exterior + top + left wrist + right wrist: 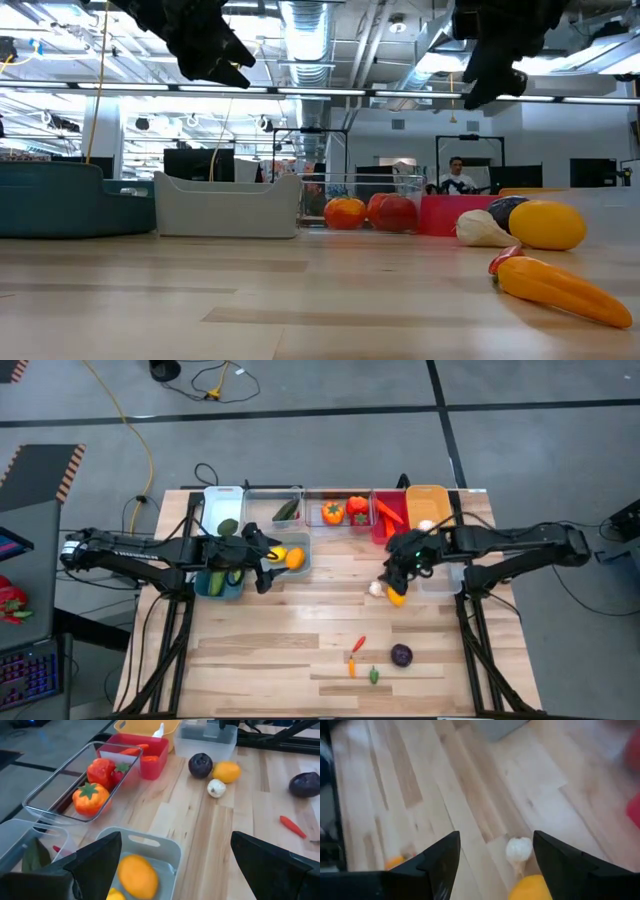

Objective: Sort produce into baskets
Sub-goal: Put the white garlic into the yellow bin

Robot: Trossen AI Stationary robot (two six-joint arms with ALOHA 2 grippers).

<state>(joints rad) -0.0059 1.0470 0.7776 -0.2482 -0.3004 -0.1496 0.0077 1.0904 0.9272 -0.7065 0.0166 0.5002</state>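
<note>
Sorting mostly done: peppers [344, 511] in clear tub [338, 525]. Left gripper [268, 566] wide over grey-blue tub [300, 562]; right gripper [400, 575] parted, empty, above garlic [376, 589] and lemon [396, 598]; small peppers, purple ball [401, 655] remain.

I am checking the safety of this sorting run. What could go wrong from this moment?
1. The right gripper hangs open over a garlic that lies right beside a lemon. Closing there may catch both or push one away.
2. The left gripper is open above the grey-blue tub, where a lemon lies at rest; it could be knocked out.
</note>
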